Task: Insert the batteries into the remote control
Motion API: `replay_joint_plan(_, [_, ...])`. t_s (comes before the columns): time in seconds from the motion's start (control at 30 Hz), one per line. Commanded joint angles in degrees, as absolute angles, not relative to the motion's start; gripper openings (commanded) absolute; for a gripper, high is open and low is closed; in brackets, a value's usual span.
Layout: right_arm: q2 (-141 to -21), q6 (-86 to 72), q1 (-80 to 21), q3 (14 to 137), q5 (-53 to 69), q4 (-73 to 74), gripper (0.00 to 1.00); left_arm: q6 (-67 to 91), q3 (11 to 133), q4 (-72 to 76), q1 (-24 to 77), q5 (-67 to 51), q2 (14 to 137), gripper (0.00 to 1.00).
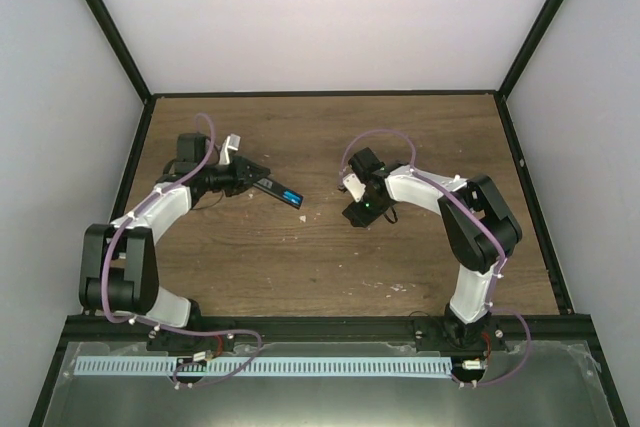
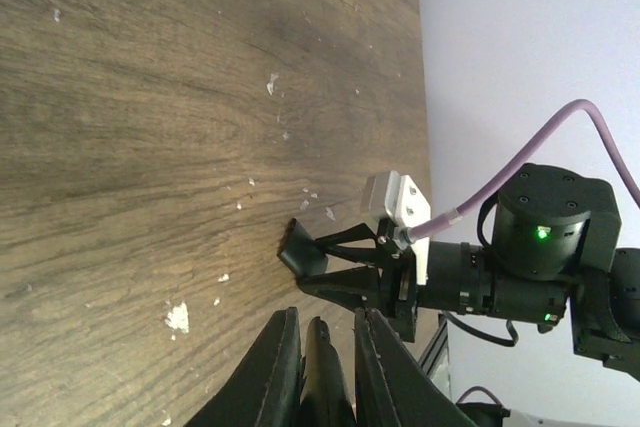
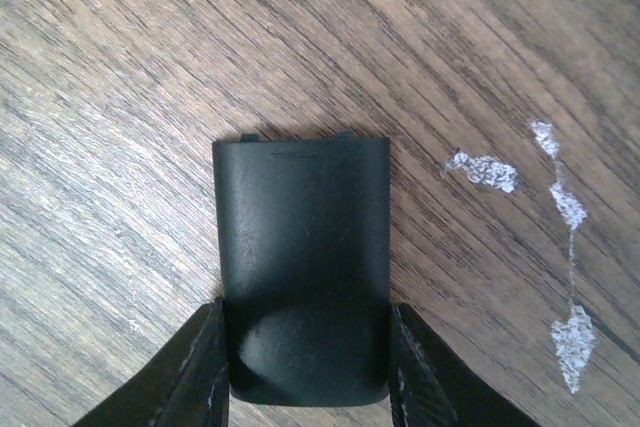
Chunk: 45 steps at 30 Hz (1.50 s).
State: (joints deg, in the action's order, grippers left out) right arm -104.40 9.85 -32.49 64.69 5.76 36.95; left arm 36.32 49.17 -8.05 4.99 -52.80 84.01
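Note:
The remote control is a slim black bar sticking out of my left gripper toward the table's middle. The bright blue batteries lie in its open bay. In the left wrist view the remote shows edge-on between my left gripper's fingers, which are shut on it. My right gripper is closing on the short black cover piece, at its sides low at the wood. The right gripper and cover also show in the left wrist view, a short way ahead of the remote.
The wooden table has white scuff marks near the cover and at the front right. A black frame and pale walls bound the table at the back and sides.

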Motion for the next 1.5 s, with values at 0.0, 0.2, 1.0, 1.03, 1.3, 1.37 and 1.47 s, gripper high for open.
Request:
replay_joint_plan(0.0, [-104.56, 10.12, -33.13, 63.81, 5.35, 39.86, 0.31, 35.37, 47.23, -1.42, 4.01, -52.90, 85.31, 0.00])
replay_joint_plan(0.2, [-102.74, 9.72, -33.13, 63.85, 5.67, 39.49, 0.30, 37.90, 45.55, 7.21, 4.00, -49.18, 87.94, 0.00])
replay_joint_plan(1.0, [-99.48, 13.65, -33.13, 66.21, 9.93, 31.56, 0.29, 35.01, 43.48, 26.19, 8.21, -48.99, 101.47, 0.00])
replay_joint_plan(1.03, [-99.23, 14.16, -33.13, 66.14, 10.44, 30.98, 0.29, 35.05, 43.44, 27.04, 8.31, -49.10, 101.88, 0.00])
replay_joint_plan(1.3, [-98.22, 19.95, -33.16, 64.80, 12.30, 24.46, 0.28, 33.63, 46.18, 28.55, 10.22, -55.59, 108.39, 0.00])
replay_joint_plan(1.37, [-98.51, 21.09, -33.14, 64.72, 12.81, 23.58, 0.28, 32.51, 46.69, 27.65, 11.09, -56.39, 109.49, 0.00])
replay_joint_plan(1.47, [-98.26, 22.14, -33.14, 64.30, 14.43, 22.32, 0.28, 31.02, 47.80, 26.00, 11.76, -56.91, 110.71, 0.00])
